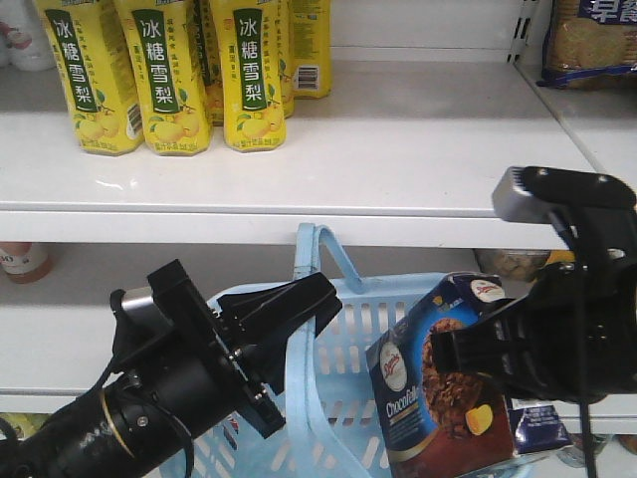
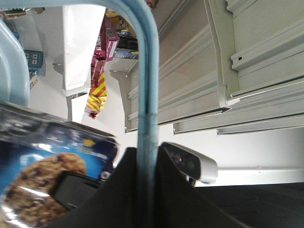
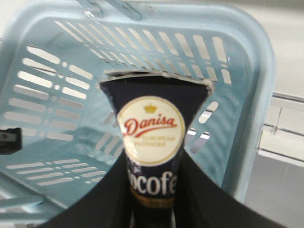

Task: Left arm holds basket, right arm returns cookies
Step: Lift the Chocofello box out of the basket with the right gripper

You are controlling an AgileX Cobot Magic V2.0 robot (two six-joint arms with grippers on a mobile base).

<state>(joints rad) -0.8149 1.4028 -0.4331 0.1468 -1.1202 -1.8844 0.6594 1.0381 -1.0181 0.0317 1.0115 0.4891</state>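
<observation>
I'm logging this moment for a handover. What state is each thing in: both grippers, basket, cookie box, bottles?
left gripper: shut on the basket's handle
basket: held up by one handle, in front of the shelves
right gripper: shut on the cookie box
cookie box: closed, tilted, gripped at the basket's mouth
yellow bottles: upright on the upper shelf

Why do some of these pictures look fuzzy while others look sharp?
Front view: evenly lit, yellow bottles fairly crisp. Left wrist view: basket handle and cookie box too near the lens, smeared, glare on the box. Right wrist view: logo readable, though slightly soft.
</observation>
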